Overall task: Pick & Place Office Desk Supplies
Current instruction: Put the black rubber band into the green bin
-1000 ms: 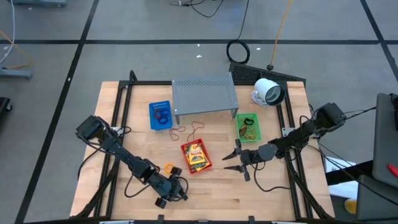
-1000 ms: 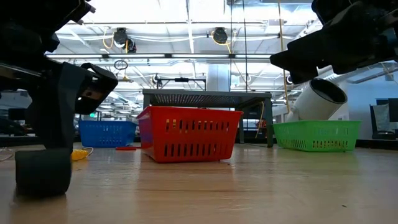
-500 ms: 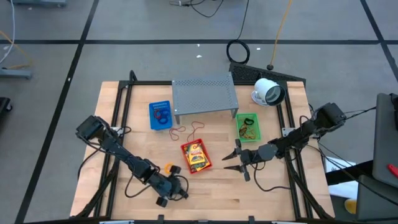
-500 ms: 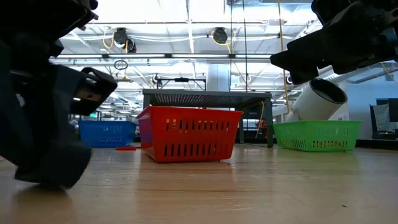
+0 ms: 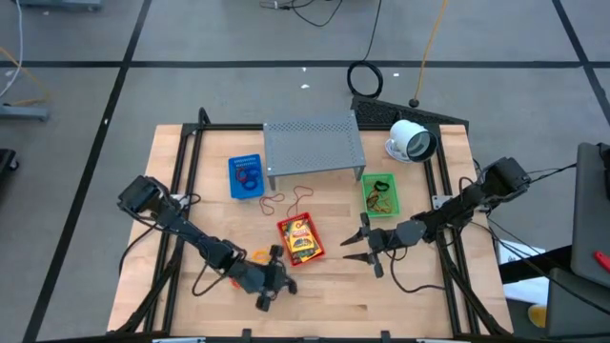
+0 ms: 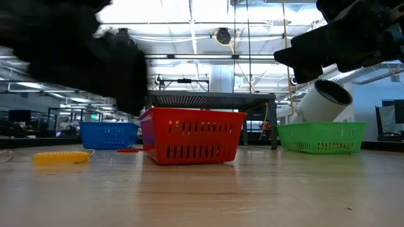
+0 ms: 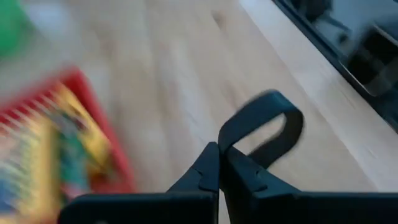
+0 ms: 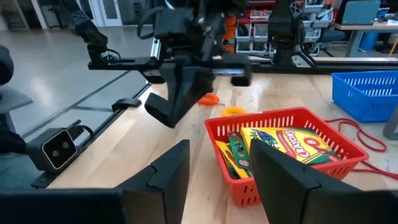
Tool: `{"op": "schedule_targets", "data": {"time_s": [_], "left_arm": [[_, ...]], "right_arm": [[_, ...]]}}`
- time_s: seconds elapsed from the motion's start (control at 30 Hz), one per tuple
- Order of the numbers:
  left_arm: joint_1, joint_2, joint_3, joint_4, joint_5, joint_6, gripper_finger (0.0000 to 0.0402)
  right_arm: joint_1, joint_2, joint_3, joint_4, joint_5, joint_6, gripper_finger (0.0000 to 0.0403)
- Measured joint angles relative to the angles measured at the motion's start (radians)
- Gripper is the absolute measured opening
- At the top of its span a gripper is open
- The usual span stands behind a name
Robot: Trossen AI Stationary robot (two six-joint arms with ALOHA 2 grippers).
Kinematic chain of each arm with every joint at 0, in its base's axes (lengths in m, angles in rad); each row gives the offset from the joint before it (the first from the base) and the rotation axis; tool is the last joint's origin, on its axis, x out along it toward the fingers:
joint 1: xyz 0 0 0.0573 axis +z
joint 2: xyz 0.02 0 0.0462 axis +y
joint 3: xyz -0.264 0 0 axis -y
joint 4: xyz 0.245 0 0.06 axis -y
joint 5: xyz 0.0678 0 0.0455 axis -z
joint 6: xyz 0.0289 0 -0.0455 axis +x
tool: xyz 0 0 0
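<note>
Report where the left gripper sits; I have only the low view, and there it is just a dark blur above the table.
Observer: From above, the left gripper is close beside the red slotted plastic basket, on the left arm's side of it.
Operator: Give me its fingers.
Observer: Its wrist view shows the fingers pressed together, with a dark loop just past the tips. I cannot tell whether the loop is gripped.
Operator: Now the basket's contents.
Observer: The right wrist view shows a yellow crayon box lying inside.
</note>
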Motion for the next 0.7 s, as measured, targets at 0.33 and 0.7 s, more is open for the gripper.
{"op": "schedule_targets", "data": {"time_s": [0.33,0.7], "left_arm": [[0.183,-0.002,0.110,0.067,0.044,0.362,0.0004],[0.290,-0.002,0.313,-0.028,0.080,0.525,0.0005]], "right_arm": [[0.000,0.000,0.000,0.211,0.003,-0.103,0.0155],[0.000,0.000,0.000,0.478,0.004,-0.250,0.0151]]}}
